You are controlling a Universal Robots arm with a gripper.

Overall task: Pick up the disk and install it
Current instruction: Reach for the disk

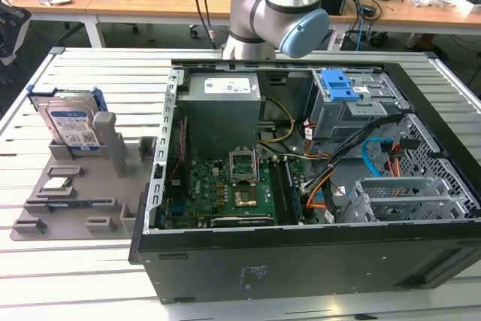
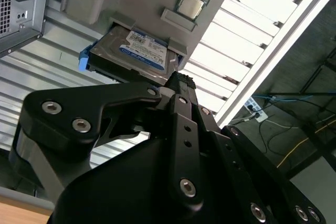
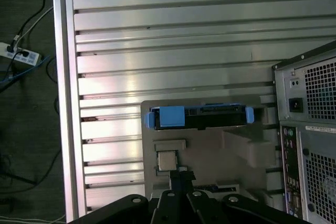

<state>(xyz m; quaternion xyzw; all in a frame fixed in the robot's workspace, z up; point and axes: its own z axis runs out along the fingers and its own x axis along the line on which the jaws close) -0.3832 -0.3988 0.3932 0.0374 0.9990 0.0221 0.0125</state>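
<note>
Here, the disk [image 1: 73,122] stands on edge in a holder [image 1: 113,193] on the desk [image 1: 75,268]; the fingers [image 3: 176,179], pressed together and empty, should spread to straddle it squarely

A slatted aluminium surface [image 1: 98,73] carries an open black computer case [image 1: 301,268] lying on its side. Inside it are a green motherboard [image 1: 225,189], a grey power supply [image 1: 222,110], a blue ribbed latch plate [image 1: 338,84] and orange and blue cables [image 1: 376,157]. Just beside the case, toward the exterior view's left, lies a grey fixture tray [image 1: 98,186] holding a small square chip [image 1: 57,183]. What looks like a power strip [image 3: 20,54] lies on the floor in the first wrist view.
</note>
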